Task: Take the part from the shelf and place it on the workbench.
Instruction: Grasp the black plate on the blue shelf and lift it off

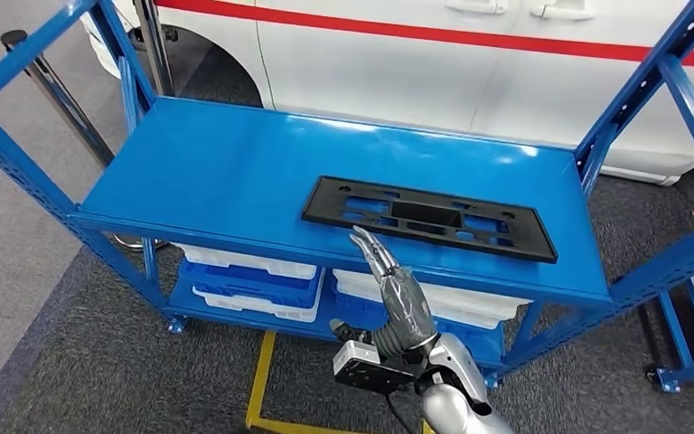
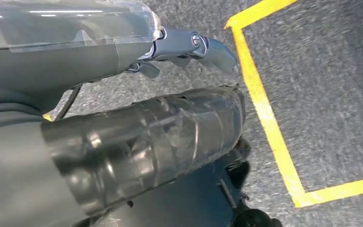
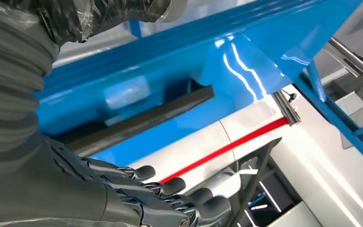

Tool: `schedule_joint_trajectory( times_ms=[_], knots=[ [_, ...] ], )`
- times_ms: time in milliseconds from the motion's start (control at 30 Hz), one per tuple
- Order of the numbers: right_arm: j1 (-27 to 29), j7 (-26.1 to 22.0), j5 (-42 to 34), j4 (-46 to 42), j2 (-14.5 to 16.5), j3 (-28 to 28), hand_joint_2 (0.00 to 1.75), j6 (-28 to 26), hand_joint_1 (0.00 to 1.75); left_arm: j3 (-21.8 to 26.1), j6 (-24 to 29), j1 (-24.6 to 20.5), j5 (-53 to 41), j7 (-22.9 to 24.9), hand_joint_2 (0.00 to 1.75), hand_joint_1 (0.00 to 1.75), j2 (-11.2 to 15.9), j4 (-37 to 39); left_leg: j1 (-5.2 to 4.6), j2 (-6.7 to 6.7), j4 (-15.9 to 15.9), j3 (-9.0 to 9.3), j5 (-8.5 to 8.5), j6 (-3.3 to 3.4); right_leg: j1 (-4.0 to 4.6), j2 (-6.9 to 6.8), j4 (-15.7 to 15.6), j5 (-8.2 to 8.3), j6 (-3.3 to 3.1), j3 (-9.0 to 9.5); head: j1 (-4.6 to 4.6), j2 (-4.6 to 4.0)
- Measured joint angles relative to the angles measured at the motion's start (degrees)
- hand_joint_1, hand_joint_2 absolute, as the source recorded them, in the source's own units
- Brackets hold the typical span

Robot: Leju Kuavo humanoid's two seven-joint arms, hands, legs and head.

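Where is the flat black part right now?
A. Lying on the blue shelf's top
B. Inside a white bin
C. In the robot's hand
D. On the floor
A. The black part lies flat on the blue shelf, and the right hand reaches toward it with fingers apart, holding nothing.

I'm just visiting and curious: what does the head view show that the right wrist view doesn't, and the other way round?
Head view alone: the whole black part lying flat on the blue shelf, white bins below, and yellow floor tape.

Right wrist view alone: the fingers close up, extended and holding nothing.

Both: the right hand raised near the shelf's front edge, the part, and the white car with a red stripe behind.
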Motion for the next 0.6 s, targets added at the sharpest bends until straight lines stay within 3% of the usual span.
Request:
schedule_joint_trajectory(
  times_ms=[67, 100, 133, 167, 233, 300, 367, 467, 533, 600],
  knots=[
    [0.15, 0.08, 0.43, 0.01, -0.03, -0.32, 1.75, -0.04, 0.0, 0.0, 0.0, -0.13, -0.15, 0.04, 0.0, 0.0, 0.0, 0.0, -0.06, 0.01, -0.07, 0.38, -0.35, 0.43, -0.12, -0.06, 7.54, -2.75, 0.34, -4.19, 0.04, -0.01],
    [0.28, 0.17, 0.62, 0.02, -0.08, -0.45, 1.75, -0.06, 0.0, 0.0, 0.0, -0.15, -0.23, 0.07, 0.0, 0.0, 0.01, 0.0, -0.1, 0.0, -0.06, 0.59, -0.54, 0.53, -0.2, -0.06, 10.59, -3.35, 0.42, -6.2, 0.03, -0.01],
    [0.4, 0.27, 0.78, 0.02, -0.13, -0.55, 1.75, -0.07, 0.0, 0.01, 0.0, -0.12, -0.32, 0.09, 0.0, 0.0, 0.01, 0.0, -0.14, -0.02, -0.06, 0.89, -0.77, 0.56, -0.23, -0.06, 11.82, -2.81, 0.42, -7.38, 0.03, -0.01],
    [0.45, 0.36, 0.94, 0.02, -0.18, -0.61, 1.75, -0.08, 0.0, 0.01, 0.0, -0.08, -0.37, 0.11, 0.0, 0.0, 0.01, 0.0, -0.15, -0.05, -0.06, 1.29, -1.04, 0.52, -0.24, -0.06, 10.78, -1.11, 0.3, -7.42, 0.04, -0.01],
    [0.45, 0.46, 1.27, -0.03, -0.23, -0.73, 1.75, -0.13, 0.0, 0.02, -0.03, -0.02, -0.45, 0.13, 0.0, 0.0, -0.02, 0.0, -0.15, -0.11, -0.1, 2.23, -1.69, 0.3, -0.12, -0.06, 3.57, 3.84, -0.22, -4.72, 0.05, -0.01],
    [0.4, 0.55, 1.66, -0.1, -0.29, -0.94, 1.75, -0.3, 0.0, 0.02, -0.09, -0.08, -0.49, 0.13, 0.0, 0.0, -0.09, 0.01, -0.26, -0.2, -0.12, 2.77, -2.21, -0.19, 0.3, -0.11, -2.43, 6.1, -0.8, -2.09, 0.06, -0.01],
    [0.4, 0.69, 2.11, -0.14, -0.41, -1.17, 1.75, -0.58, 0.0, 0.02, -0.12, -0.14, -0.52, 0.12, 0.0, 0.0, -0.15, 0.02, -0.35, -0.17, -0.28, 2.91, -2.46, -0.82, 0.65, -0.07, -3.83, 5.66, -1.13, -1.4, 0.05, -0.01],
    [0.49, 0.86, 2.66, -0.37, -0.56, -1.7, 1.75, -1.02, 0.0, 0.03, -0.12, -0.18, -0.61, 0.1, 0.0, 0.0, -0.12, 0.02, -0.4, 0.0, 0.74, 2.71, -3.63, -1.68, 0.15, 0.01, -4.91, 5.49, -1.75, -0.53, 0.01, -0.01],
    [0.52, 0.92, 2.88, -0.56, -0.61, -2.09, 1.75, -1.15, 0.0, 0.06, -0.12, -0.17, -0.65, 0.09, 0.0, 0.0, -0.1, 0.02, -0.36, -0.03, 6.14, 0.07, -6.27, -2.01, 0.02, -0.17, -5.33, 5.3, -2.28, 0.09, -0.03, -0.01],
    [0.77, 0.98, 3.14, -0.59, -0.69, -2.44, 1.75, -1.26, 0.0, 0.1, -0.12, -0.03, -0.68, 0.09, 0.0, 0.0, -0.1, 0.02, -0.33, -0.03, 13.44, -4.14, -8.69, -2.31, 0.1, -0.26, -5.22, 4.9, -2.63, 0.36, -0.06, -0.01]
  ],
)
